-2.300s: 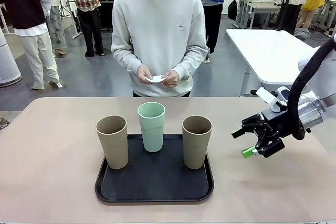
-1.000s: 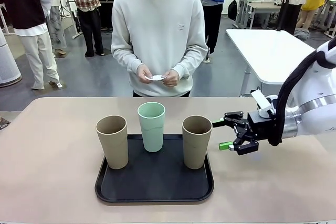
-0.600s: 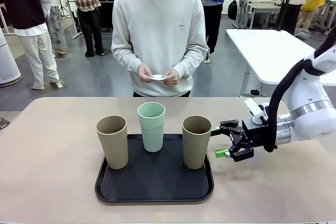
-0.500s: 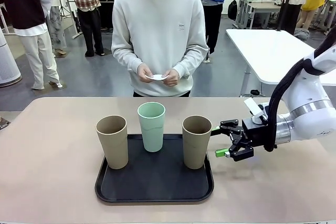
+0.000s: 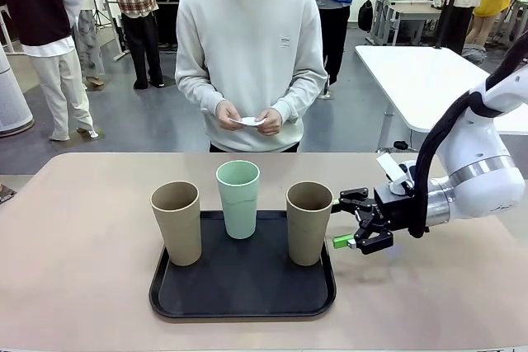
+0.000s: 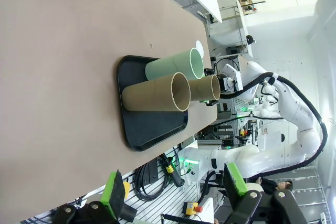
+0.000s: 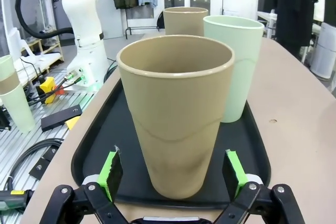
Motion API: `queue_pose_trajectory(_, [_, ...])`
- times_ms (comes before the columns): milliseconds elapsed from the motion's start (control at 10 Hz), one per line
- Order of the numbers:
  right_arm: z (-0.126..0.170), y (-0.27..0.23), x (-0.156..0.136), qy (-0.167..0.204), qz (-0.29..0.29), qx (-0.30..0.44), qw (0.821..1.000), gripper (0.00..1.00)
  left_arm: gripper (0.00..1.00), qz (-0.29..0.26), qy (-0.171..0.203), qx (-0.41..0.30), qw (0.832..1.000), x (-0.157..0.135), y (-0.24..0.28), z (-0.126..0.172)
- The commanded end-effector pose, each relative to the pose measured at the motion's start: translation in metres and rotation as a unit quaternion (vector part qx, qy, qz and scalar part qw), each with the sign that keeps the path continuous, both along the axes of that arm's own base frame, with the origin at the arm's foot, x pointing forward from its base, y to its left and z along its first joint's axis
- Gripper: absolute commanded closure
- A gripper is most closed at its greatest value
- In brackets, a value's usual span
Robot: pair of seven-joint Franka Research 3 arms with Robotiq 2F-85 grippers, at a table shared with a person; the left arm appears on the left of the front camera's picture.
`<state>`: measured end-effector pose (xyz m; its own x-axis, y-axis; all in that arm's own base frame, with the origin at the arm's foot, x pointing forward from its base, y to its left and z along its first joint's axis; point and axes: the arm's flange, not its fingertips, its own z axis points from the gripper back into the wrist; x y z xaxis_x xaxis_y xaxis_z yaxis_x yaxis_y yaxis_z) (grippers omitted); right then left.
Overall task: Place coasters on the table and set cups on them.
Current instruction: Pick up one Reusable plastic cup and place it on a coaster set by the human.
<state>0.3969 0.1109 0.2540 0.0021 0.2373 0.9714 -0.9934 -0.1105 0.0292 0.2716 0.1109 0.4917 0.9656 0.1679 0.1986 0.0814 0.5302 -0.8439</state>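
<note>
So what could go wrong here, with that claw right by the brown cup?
1. The right gripper is open just short of the tall tan cup; an off-centre finger could tip it.
2. The mint cup stands close behind, so a deeper reach might bump it.
3. The coasters are in the person's hands, none on the table, so a lifted cup may have nowhere to land.

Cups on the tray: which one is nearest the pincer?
The right-hand tan cup, beside the open right pincer; the mint cup and other tan cup stand farther left.
</note>
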Motion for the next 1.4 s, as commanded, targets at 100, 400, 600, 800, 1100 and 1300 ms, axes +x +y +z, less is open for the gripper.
queue_pose_trajectory(100, [-0.001, 0.024, 0.008, 0.011, 0.005, -0.005, 1.0, 0.0, 0.0, -0.005, -0.005, -0.004, 1.0, 0.0, 0.0, 0.0])
queue_pose_trajectory(400, [-0.004, 0.036, 0.008, 0.012, 0.026, -0.009, 1.0, 0.0, 0.0, -0.005, -0.005, -0.004, 1.0, 0.0, 0.0, 0.0])
queue_pose_trajectory(600, [-0.005, 0.046, 0.008, 0.02, 0.034, -0.01, 0.999, 0.0, 0.0, -0.005, -0.005, -0.004, 1.0, 0.0, 0.0, 0.0])
queue_pose_trajectory(800, [-0.005, 0.052, 0.011, 0.026, 0.025, -0.013, 0.999, 0.0, 0.0, -0.005, -0.005, -0.004, 1.0, 0.0, 0.0, 0.0])
queue_pose_trajectory(1100, [-0.006, 0.055, 0.02, 0.024, 0.016, -0.012, 1.0, 0.0, 0.0, -0.005, -0.005, -0.004, 1.0, 0.0, 0.0, 0.0])
queue_pose_trajectory(1300, [-0.006, 0.063, 0.025, 0.024, 0.021, -0.011, 0.999, 0.0, 0.0, -0.005, -0.005, -0.004, 1.0, 0.0, 0.0, 0.0])
